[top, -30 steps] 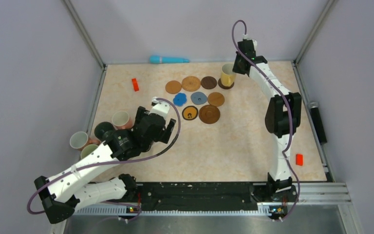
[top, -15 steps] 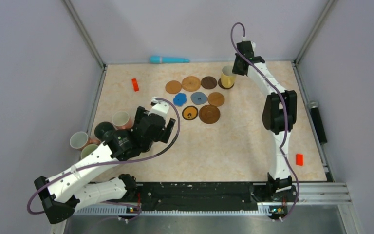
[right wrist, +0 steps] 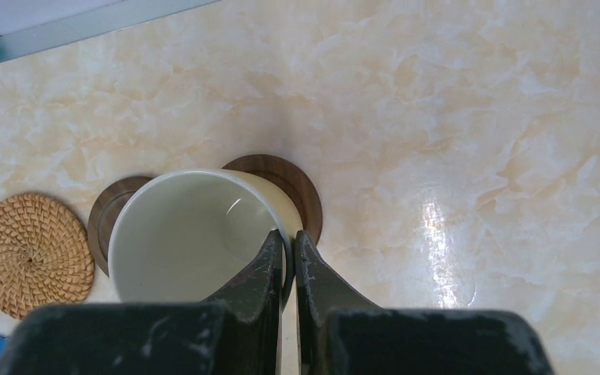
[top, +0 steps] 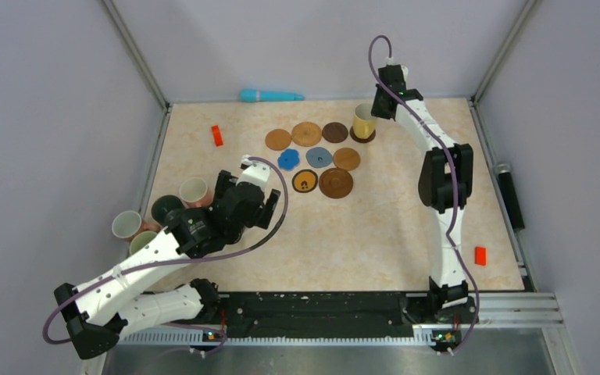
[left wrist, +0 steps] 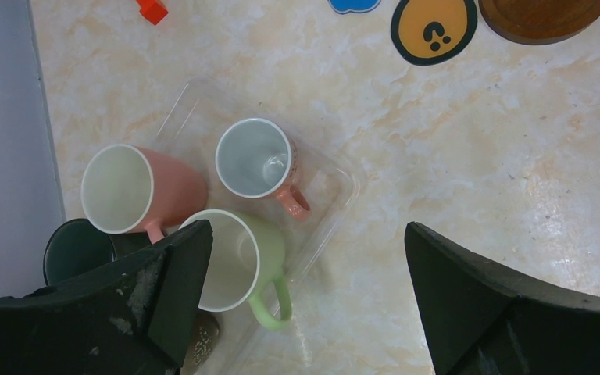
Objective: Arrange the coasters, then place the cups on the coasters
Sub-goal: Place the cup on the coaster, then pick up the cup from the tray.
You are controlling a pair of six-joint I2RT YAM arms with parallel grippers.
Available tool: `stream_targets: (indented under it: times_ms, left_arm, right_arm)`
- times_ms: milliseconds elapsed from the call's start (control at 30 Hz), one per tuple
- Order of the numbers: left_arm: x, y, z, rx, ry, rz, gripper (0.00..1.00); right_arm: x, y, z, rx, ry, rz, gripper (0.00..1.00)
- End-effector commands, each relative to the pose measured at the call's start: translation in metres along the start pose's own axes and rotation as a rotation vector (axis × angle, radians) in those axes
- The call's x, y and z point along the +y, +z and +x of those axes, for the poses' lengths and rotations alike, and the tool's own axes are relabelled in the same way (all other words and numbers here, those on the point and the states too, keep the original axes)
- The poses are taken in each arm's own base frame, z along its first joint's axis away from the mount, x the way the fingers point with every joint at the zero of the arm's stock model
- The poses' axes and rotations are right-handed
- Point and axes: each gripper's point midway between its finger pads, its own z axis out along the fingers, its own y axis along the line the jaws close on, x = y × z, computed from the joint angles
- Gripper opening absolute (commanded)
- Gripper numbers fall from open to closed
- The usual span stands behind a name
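in the left wrist view, a clear plastic tray (left wrist: 336,168) lies on the marbled desk (left wrist: 476,156) with empty cups in and about it: a white-lined cup (left wrist: 254,160) with a pink handle and a pale green cup (left wrist: 242,258) inside its outline, a pink cup (left wrist: 137,191) at its left edge and a dark cup (left wrist: 78,248) beyond, by the wall. the left fingers (left wrist: 164,281) stand wide apart and hold nothing, the pale green cup partly behind one of them. from the top camera, the right arm (top: 444,178) has swung its elbow a little to the left since a second ago, while the yellow cup (top: 363,123) at its far end has barely shifted and the left arm (top: 125,273) has kept its pose over the cups at the desk's left edge. the yellow cup stands over a dark coaster (top: 363,139) at the right end of the far row; eight other coasters (top: 319,157) lie bare in a cluster just to its left. in the right wrist view, the right fingers (right wrist: 273,262) are closed on the near wall of the empty yellow cup, one inside the rim and one outside. the dark coaster shows past the cup's far right side; whether the cup rests on it cannot be told. a second dark coaster (right wrist: 105,215) and a woven coaster (right wrist: 31,254) lie to the left.
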Motion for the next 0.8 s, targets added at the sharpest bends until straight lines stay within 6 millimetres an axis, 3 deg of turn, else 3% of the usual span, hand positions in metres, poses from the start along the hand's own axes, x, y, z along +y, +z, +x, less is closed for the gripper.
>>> stream_targets:
  times_ms: [0, 300, 467, 600, 767]
  left_arm:
    - [0.003, -0.001, -0.004, -0.025, -0.015, -0.014, 0.99]
    - [0.004, -0.001, -0.004, -0.026, -0.015, -0.018, 0.99]
    - [0.005, -0.001, -0.004, -0.024, -0.012, -0.028, 0.99]
    - [0.012, -0.001, -0.005, -0.032, -0.022, -0.065, 0.99]
    - [0.026, -0.008, -0.013, -0.075, -0.079, -0.121, 0.99]
  right_arm:
    - [0.014, -0.011, -0.049, -0.132, 0.034, -0.062, 0.00]
    - [0.013, -0.009, -0.044, -0.118, 0.028, -0.058, 0.10]
    - [0.012, -0.010, -0.044, -0.116, 0.023, -0.058, 0.24]
    - [0.018, -0.024, -0.054, -0.128, 0.028, -0.090, 0.41]
    - [0.021, -0.057, -0.066, -0.134, 0.019, -0.127, 0.56]
